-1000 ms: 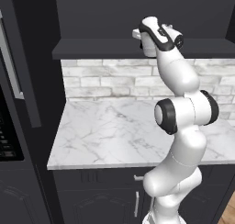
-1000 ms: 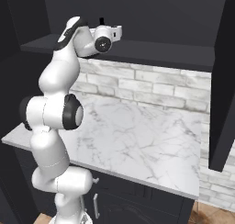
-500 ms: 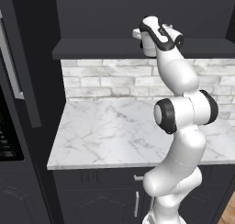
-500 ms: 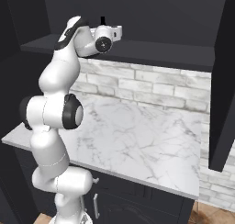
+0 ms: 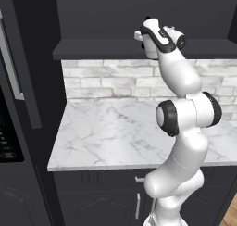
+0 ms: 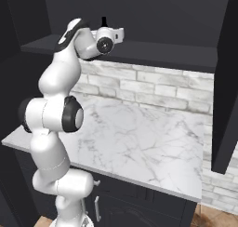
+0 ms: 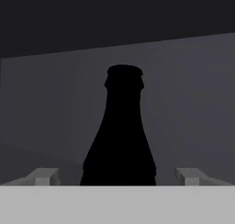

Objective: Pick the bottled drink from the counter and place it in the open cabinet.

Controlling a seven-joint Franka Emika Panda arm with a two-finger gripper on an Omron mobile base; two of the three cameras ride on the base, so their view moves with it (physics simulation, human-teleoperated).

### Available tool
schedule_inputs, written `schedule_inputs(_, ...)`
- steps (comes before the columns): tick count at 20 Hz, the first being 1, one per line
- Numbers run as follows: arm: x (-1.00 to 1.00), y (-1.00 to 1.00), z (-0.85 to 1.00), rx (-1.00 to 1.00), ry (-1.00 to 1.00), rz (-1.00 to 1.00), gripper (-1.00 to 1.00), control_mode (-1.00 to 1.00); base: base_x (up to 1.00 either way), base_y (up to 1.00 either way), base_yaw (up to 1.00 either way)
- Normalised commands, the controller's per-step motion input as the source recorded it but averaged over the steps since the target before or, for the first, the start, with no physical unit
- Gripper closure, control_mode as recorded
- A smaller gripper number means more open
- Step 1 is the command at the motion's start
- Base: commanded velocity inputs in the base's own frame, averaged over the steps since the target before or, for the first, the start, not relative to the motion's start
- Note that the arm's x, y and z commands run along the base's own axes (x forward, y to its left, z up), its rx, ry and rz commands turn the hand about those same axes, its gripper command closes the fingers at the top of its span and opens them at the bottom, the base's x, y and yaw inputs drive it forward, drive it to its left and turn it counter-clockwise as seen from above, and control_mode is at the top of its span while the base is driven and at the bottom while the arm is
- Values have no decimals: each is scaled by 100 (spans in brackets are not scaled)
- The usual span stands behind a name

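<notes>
While my gripper [image 7: 118,176] stands wide, both fingertips [image 7: 43,176] clear of the glass, the bottled drink [image 7: 120,136] stands upright between them, inside the open cabinet [image 5: 139,48]. My hand view gives the upper part of the bottle's black silhouette against the cabinet's dark back wall; the right base view shows just its cap [image 6: 104,21] poking above my wrist, over the shelf. One bottle, one cabinet, and one marble top [image 5: 115,132] below.

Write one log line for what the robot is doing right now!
stage: release | bottle: upright in cabinet | fingers: open, apart from bottle on both sides | next: probably pull back
</notes>
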Motion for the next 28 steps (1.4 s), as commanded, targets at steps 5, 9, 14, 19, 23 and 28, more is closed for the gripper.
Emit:
schedule_inputs(5,-16,0,0,0,1,-1,-100,-100,0,0,0)
schedule_inputs(9,-30,0,0,0,0,-4,-100,-100,0,0,0)
schedule_inputs(14,-35,0,-1,0,0,-10,-100,-100,0,0,0)
schedule_inputs(19,-35,-1,7,0,0,-10,-100,-100,0,0,0)
schedule_inputs(23,-39,-1,21,0,7,-14,-100,-100,0,0,0)
schedule_inputs(28,-45,0,22,0,15,-10,-100,-100,0,0,0)
